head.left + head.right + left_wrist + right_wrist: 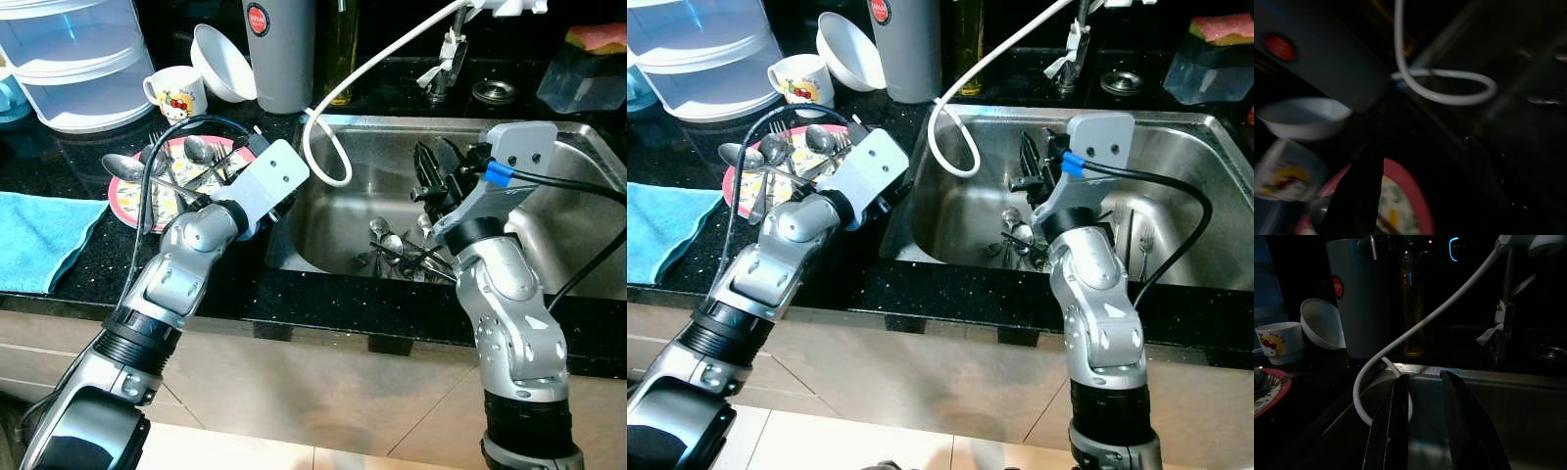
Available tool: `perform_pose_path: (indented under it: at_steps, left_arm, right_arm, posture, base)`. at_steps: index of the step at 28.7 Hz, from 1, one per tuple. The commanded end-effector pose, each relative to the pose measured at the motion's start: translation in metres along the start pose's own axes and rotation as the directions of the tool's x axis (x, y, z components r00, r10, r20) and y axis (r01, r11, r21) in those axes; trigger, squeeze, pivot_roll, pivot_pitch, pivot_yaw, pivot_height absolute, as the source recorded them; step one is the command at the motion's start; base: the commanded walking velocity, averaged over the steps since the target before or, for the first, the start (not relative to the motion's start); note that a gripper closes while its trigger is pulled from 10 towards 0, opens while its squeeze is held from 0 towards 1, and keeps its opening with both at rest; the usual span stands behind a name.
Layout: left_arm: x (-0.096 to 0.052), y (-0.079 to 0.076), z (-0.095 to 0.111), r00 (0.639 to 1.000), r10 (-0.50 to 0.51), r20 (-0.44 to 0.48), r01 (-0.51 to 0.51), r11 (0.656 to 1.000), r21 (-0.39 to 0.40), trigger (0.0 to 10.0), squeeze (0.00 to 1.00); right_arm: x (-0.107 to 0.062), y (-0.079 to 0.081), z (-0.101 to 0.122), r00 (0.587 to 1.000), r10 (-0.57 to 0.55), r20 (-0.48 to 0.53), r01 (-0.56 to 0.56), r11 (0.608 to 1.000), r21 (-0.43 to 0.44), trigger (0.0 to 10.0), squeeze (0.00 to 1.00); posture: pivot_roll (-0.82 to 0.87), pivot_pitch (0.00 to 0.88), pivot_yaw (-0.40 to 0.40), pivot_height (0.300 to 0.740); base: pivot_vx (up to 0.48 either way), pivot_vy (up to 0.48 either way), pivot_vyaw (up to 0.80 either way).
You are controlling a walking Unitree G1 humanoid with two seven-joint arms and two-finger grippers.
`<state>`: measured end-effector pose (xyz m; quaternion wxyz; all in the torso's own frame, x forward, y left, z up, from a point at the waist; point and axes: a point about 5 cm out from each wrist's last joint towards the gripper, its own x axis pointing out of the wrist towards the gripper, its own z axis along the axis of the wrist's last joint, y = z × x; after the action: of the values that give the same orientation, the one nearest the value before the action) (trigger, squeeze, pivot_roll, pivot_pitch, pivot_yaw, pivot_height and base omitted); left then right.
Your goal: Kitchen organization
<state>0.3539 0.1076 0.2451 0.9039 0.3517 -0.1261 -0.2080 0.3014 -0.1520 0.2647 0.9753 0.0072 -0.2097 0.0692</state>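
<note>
Cutlery transfer: sink to plate

The right gripper (pixel 1422 416) is hovering over the sink (pixel 549 196), fingers narrowly parted and empty; remaining cutlery (pixel 397 250) is lying on the sink floor below. The left gripper (pixel 1359 196) is hanging over the counter between the plate (pixel 132 191) and the sink, finger state indeterminate. Next move: descending, then closing on one utensil.

A white hose (pixel 328 137) loops over the sink's (pixel 578 211) left rim, right half open.

It was a home kitchen: a steel sink (pixel 549 147) set in a black stone counter (pixel 59 255), cutlery (pixel 397 250) in the basin, a plate (pixel 132 191) and mug (pixel 176 93) at left.
</note>
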Motion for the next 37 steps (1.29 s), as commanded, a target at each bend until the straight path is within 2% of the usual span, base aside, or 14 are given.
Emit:
perform_pose_path:
  at_steps: [1, 8, 10, 12, 13, 18, 23, 27, 31, 37]
  left_arm:
    - [-0.005, 0.002, -0.002, 1.000, 0.023, 0.009, -0.023, 0.999, 0.044, 10.0, 0.00]
    - [-0.009, -0.009, -0.002, 0.999, 0.023, 0.023, -0.023, 1.000, 0.005, 10.0, 0.00]
    - [-0.008, -0.017, 0.000, 0.998, 0.044, 0.035, -0.042, 0.998, -0.052, 10.0, 0.00]
    - [-0.006, -0.022, 0.000, 0.998, 0.051, 0.036, -0.049, 0.996, -0.070, 10.0, 0.00]
    - [-0.004, -0.036, 0.003, 0.996, 0.078, 0.049, -0.071, 0.990, -0.125, 10.0, 0.00]
    - [-0.005, -0.050, 0.008, 0.994, 0.081, 0.068, -0.069, 0.984, -0.164, 10.0, 0.00]
    - [-0.015, -0.064, 0.011, 0.995, 0.060, 0.073, -0.045, 0.979, -0.199, 10.0, 0.00]
    - [-0.018, -0.082, 0.013, 0.996, 0.050, 0.070, -0.033, 0.973, -0.228, 10.0, 0.00]
    - [-0.018, -0.084, 0.015, 0.996, 0.055, 0.072, -0.036, 0.971, -0.235, 10.0, 0.00]
    - [-0.015, -0.075, 0.016, 0.994, 0.087, 0.066, -0.068, 0.968, -0.241, 10.0, 0.00]
  right_arm:
    - [-0.002, 0.004, 0.001, 1.000, 0.009, 0.008, -0.009, 1.000, 0.002, 10.0, 0.00]
    - [-0.001, 0.008, 0.000, 1.000, 0.015, 0.010, -0.015, 1.000, 0.016, 10.0, 0.00]
    - [-0.001, 0.010, -0.001, 1.000, 0.015, 0.008, -0.016, 1.000, 0.021, 10.0, 0.00]
    - [-0.001, 0.010, -0.002, 1.000, 0.016, 0.007, -0.016, 1.000, 0.022, 10.0, 0.00]
    - [-0.001, 0.012, -0.001, 1.000, 0.018, 0.008, -0.019, 0.999, 0.026, 10.0, 0.00]
    - [-0.001, 0.012, -0.001, 1.000, 0.022, 0.009, -0.022, 0.999, 0.025, 10.0, 0.00]
    - [-0.002, 0.009, 0.000, 1.000, 0.014, 0.008, -0.014, 1.000, 0.020, 10.0, 0.00]
    - [0.000, 0.013, -0.001, 1.000, 0.020, 0.007, -0.020, 0.999, 0.027, 10.0, 0.00]
    - [0.001, 0.013, 0.000, 1.000, 0.022, 0.009, -0.022, 0.999, 0.026, 10.0, 0.00]
    - [0.000, 0.011, 0.000, 1.000, 0.018, 0.010, -0.018, 1.000, 0.020, 10.0, 0.00]
  posture:
    - [0.02, 0.120, 0.089, 0.740]
    - [0.04, 0.121, 0.092, 0.740]
    - [0.04, 0.119, 0.091, 0.740]
    - [0.04, 0.118, 0.089, 0.740]
    - [0.02, 0.118, 0.084, 0.740]
    - [0.02, 0.118, 0.084, 0.740]
    - [0.02, 0.122, 0.084, 0.740]
    - [0.02, 0.124, 0.079, 0.740]
    - [0.01, 0.121, 0.076, 0.740]
    - [0.01, 0.117, 0.079, 0.740]
  base:
    - [0.000, 0.000, 0.00]
    - [0.000, 0.000, 0.00]
    - [0.000, 0.000, 0.00]
    - [0.000, 0.000, 0.00]
    - [0.000, 0.000, 0.00]
    - [0.000, 0.000, 0.00]
    - [0.000, 0.000, 0.00]
    - [0.000, 0.000, 0.00]
    - [0.000, 0.000, 0.00]
    - [0.000, 0.000, 0.00]
